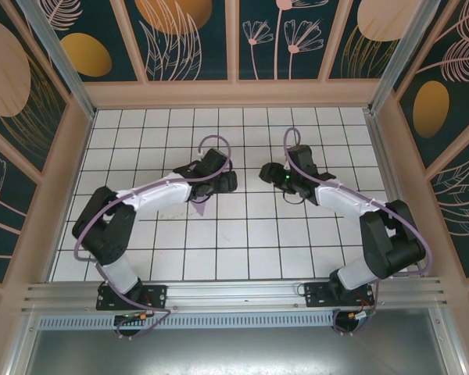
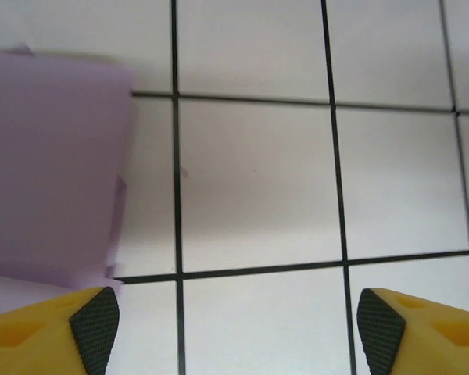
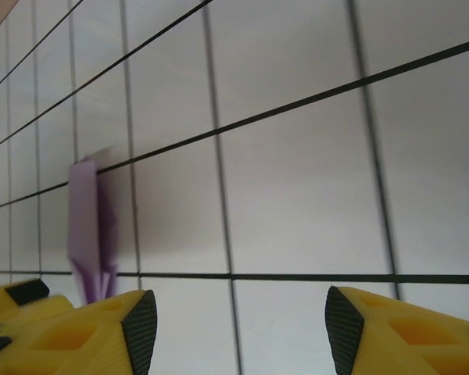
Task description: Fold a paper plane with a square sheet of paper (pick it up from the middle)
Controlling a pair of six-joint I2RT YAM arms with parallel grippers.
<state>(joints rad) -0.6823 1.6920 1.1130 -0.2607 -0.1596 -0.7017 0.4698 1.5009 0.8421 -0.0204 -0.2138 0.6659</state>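
You're looking at the paper plane (image 1: 197, 206) now: pale lavender paper, plain and unmarked, folded down small. From above it's showing as a narrow wedge tapering to a point toward the near edge of the white tiled table (image 1: 242, 234). It's sitting left of the table's middle, about halfway up the grid. In your left wrist view the plane (image 2: 55, 164) is filling the left side as a flat purple panel, with stacked layers stepping out along its right edge. In your right wrist view the plane (image 3: 84, 226) is showing edge-on, a thin upright sliver splitting into two flaps at the bottom.
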